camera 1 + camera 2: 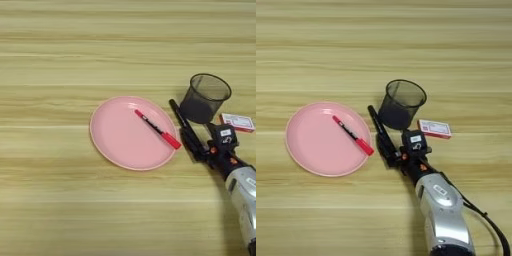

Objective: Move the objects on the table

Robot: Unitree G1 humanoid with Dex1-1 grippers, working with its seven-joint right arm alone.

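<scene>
The slim all-black marker [376,122] slants between the pink plate and the mesh cup, its far tip pointing up-left. My right gripper [388,149] comes in from the bottom right and is closing on the marker's near end; the black fingers [194,144] merge with the marker there. The black marker with the red cap [352,135] lies diagonally on the right half of the plate, cap toward the near right rim. The small flat red-and-white box [434,128] lies on the table [384,50] just right of the cup.
The round pink plate [308,150] sits left of the gripper. The black mesh cup [401,103] stands upright just behind the gripper, close to the marker. My silver forearm [443,210] covers the table's near right part.
</scene>
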